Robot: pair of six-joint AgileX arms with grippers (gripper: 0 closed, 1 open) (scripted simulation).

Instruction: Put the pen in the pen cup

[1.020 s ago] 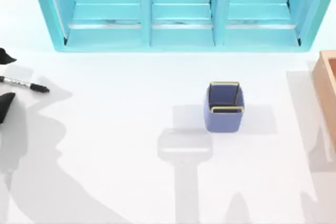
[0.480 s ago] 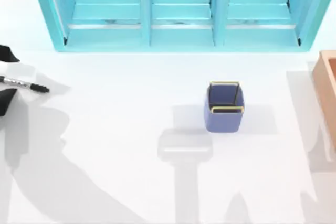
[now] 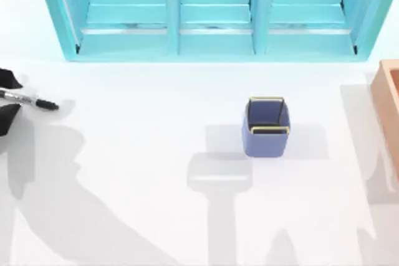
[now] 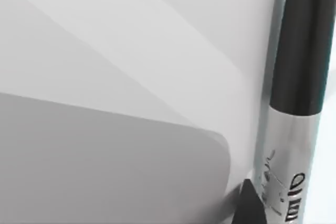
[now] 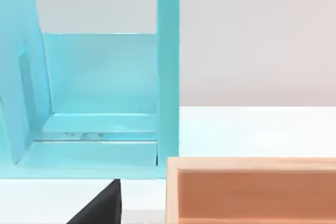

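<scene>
The pen (image 3: 31, 100) lies on the white table at the far left, its black cap end pointing right. My left gripper (image 3: 7, 98) is open around the barrel, one dark finger (image 3: 9, 80) behind it and one in front, each a small gap away. The left wrist view shows the silver barrel with dark print (image 4: 294, 129) close up, beside a dark fingertip (image 4: 248, 205). The pen cup (image 3: 267, 126), periwinkle blue with a gold rim, stands upright right of the table's centre, far from the pen. My right arm is parked at the right, one dark fingertip (image 5: 102, 205) showing in its wrist view.
A teal shelf unit (image 3: 212, 17) with three bays spans the back of the table, and its end bay (image 5: 105, 103) faces the right wrist camera. A tan wooden box (image 3: 389, 104) sits at the right edge. Bare white table lies between pen and cup.
The left gripper's fingers have moved in closer to the pen from both sides, and the arm's shadow has shifted right. Pen and cup have barely moved.
</scene>
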